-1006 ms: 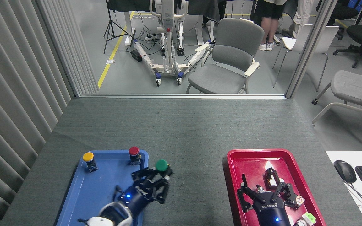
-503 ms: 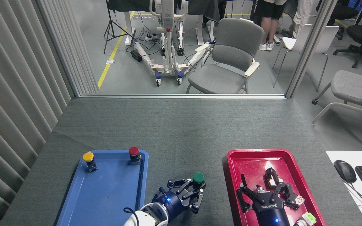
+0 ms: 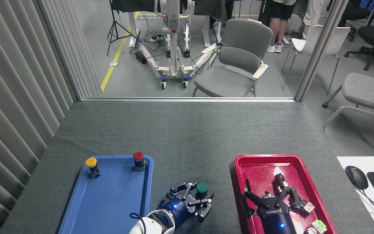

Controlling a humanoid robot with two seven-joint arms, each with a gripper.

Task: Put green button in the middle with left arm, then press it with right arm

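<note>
Grey felt-like tabletop point(image 3: 187, 136) runs between a blue plastic tray point(image 3: 109, 201) and a red plastic tray point(image 3: 261, 162), with office chairs on the floor beyond; the small push button with a round dark-green cap point(image 3: 201, 187) now sits over that bare strip, clear of the blue tray it was leaving a second ago; the black three-fingered left gripper point(image 3: 195, 201) has carried it rightward and, in the last half second, a little lower, fingers now open round its base; whether the base touches the felt I cannot tell. The yellow-capped button point(image 3: 91, 162) and red-capped button point(image 3: 138, 156) remain in the blue tray; the right gripper point(image 3: 271, 203) hovers over the red tray, fingers spread and empty. Placement looks nearly done; the right arm's press remains.
</note>
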